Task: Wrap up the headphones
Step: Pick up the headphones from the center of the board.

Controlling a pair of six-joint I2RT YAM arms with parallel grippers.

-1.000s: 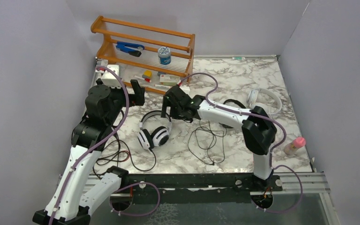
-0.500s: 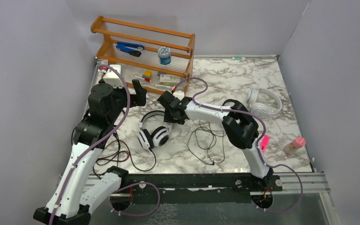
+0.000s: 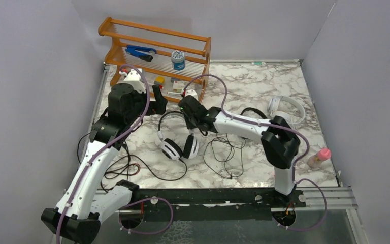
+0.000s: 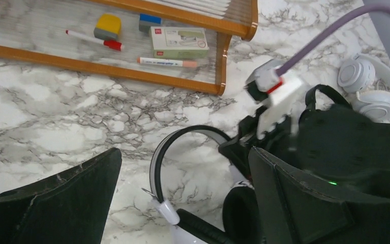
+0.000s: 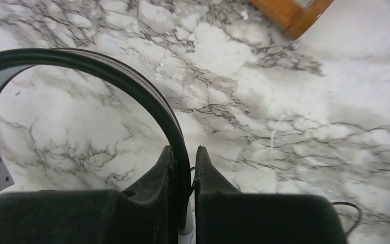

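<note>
Near the rack [image 3: 155,53], the right gripper [image 5: 185,157] pinches the headphones [image 3: 172,149] by the headband [image 5: 132,82] (left gripper [image 4: 183,152] gapes wide).

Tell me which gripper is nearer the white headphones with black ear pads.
Right. The right gripper is shut on the headband of the white headphones; the left gripper is open just beyond it, toward the wooden rack, gripping nothing.

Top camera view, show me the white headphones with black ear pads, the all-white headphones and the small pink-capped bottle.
White headphones with black ear pads [image 3: 172,149]: top view, ear cup.
All-white headphones [image 3: 298,105]: top view, headband arc.
Small pink-capped bottle [image 3: 325,153]: top view, pink cap.
</note>
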